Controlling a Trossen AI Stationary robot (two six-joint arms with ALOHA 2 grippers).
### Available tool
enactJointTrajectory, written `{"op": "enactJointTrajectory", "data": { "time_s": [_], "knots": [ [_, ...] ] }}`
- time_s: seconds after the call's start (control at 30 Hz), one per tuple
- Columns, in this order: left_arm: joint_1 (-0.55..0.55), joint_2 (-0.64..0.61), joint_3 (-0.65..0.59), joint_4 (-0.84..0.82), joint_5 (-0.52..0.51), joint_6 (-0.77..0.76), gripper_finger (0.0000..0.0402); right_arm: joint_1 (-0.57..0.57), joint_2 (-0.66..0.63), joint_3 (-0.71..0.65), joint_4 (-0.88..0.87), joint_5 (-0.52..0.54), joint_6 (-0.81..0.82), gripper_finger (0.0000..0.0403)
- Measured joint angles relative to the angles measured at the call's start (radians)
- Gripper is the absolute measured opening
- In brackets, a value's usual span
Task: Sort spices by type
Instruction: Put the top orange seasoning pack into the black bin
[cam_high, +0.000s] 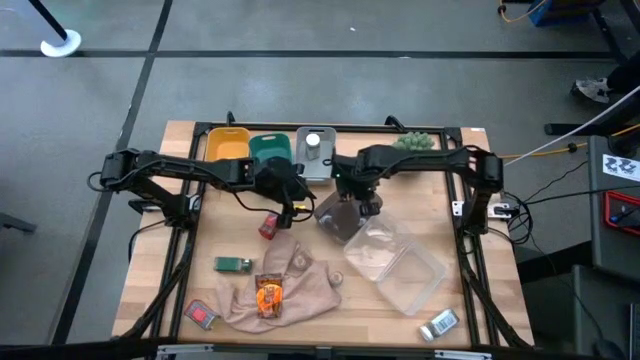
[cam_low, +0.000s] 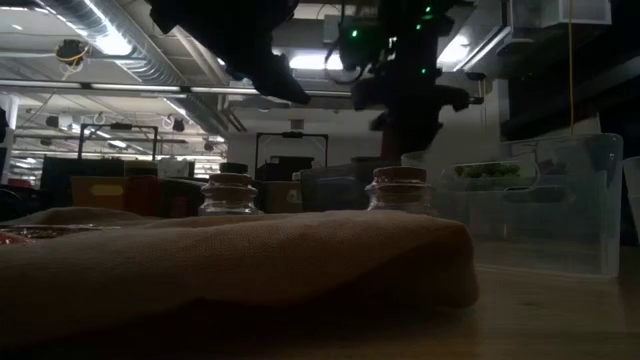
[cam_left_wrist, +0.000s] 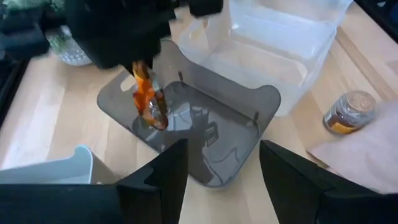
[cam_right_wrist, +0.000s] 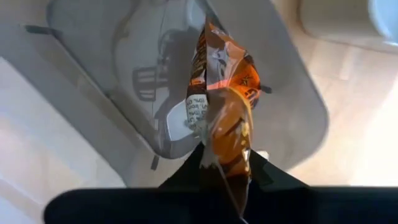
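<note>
With the right gripper (cam_right_wrist: 225, 163) clamped on an orange-brown sachet (cam_right_wrist: 222, 99) above the grey bin (cam_left_wrist: 205, 134), and the left gripper (cam_left_wrist: 222, 163) jaws apart and empty, an early release could drop the dangling sachet onto the bin's rim.

Orange-brown sachet (cam_right_wrist: 224, 118) with white label patch; smoky grey translucent bin (cam_left_wrist: 205, 124); clear tub (cam_high: 405, 265); beige cloth (cam_high: 290, 285); yellow (cam_high: 227, 146), green (cam_high: 269, 148), grey (cam_high: 313, 150) bins; light wood counter (cam_high: 330, 320).

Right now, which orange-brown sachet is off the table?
The orange-brown sachet pinched in the right gripper, hanging over the grey bin. The other sachet lies flat on the beige cloth.
</note>
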Motion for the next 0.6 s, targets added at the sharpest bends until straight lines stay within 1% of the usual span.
{"op": "enactJointTrajectory", "data": {
  "time_s": [0.2,0.43,0.6],
  "knots": [
    [0.0,0.0,0.0,-0.018,0.0,0.0,0.0182,-0.006,0.07,0.0,0.011,-0.001,-0.025,0.0021],
    [0.0,0.0,0.0,-0.017,0.0,-0.004,0.0182,-0.005,0.109,0.0,0.011,0.001,-0.026,0.0052],
    [0.0,0.0,0.0,-0.017,0.0,-0.006,0.0182,-0.005,0.109,-0.001,0.019,0.021,-0.025,0.006]
  ]
}}
